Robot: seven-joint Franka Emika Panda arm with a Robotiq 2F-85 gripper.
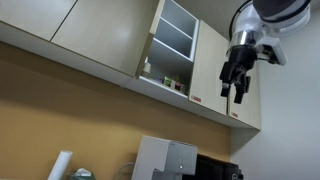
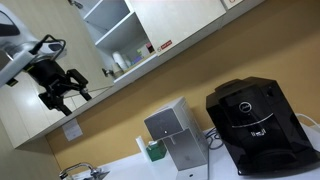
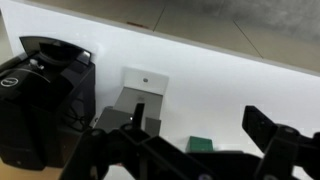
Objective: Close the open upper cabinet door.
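We judged this the approach step: the end effector (image 2: pixel 64 100), fingers apart, hovered short of the upper cabinet door (image 1: pixel 211 65), which stood ajar beside exposed shelves (image 1: pixel 176 45). Next, we would push its outer face shut.

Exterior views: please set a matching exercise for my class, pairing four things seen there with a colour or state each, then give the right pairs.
Things:
1. coffee machine
2. tool
3. upper cabinet
4. small box

Colours or states:
A. jaws apart, in mid-air
B. black
C. green
D. shelves showing

Pairs: 1-B; 2-A; 3-D; 4-C
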